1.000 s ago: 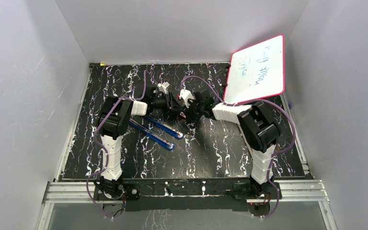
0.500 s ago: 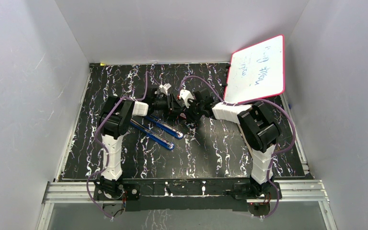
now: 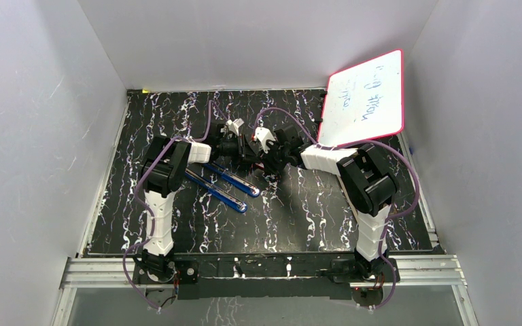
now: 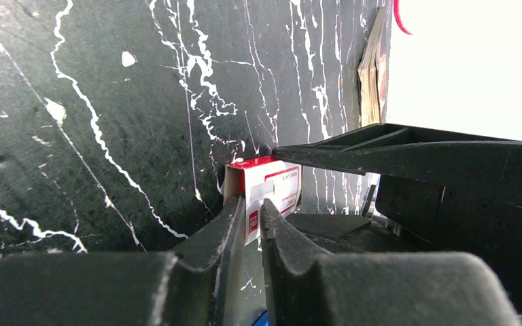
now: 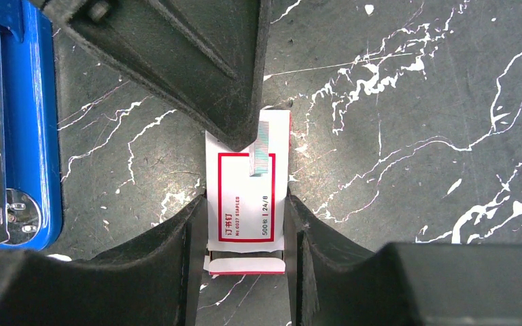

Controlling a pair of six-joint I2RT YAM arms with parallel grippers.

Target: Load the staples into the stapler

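- Both my claws meet over the far half of the table (image 3: 312, 217), about midway between its left and right edges.
- My right claw (image 5: 246, 204) is clamped on the small red-and-white box (image 5: 245, 224), one finger on each long side, pinning it flat on the tabletop.
- There's a short silvery strip, like tape, lying flat on the box's printed face near the end that faces away from my right claw. Its long axis runs along the length of the box.
- My left claw (image 4: 253, 204) comes in from that opposite end, head-on to my right one. Its fingers stand almost together with only a thin slit between them, right at the strip's end. I read that as a reach for the staples, though the contact itself is mostly hidden under the fingertip.
- Here's what the next move turns on, as I judge it: strip, box and both claws sit on one line. So the pull should go straight along the box's length, away from my right claw. Any sideways drift could jam or snap the staples.
- The stapler (image 3: 223, 185) lies open just beside us, toward the near-left. That puts it closer to my left arm, which suits carrying the staples over.
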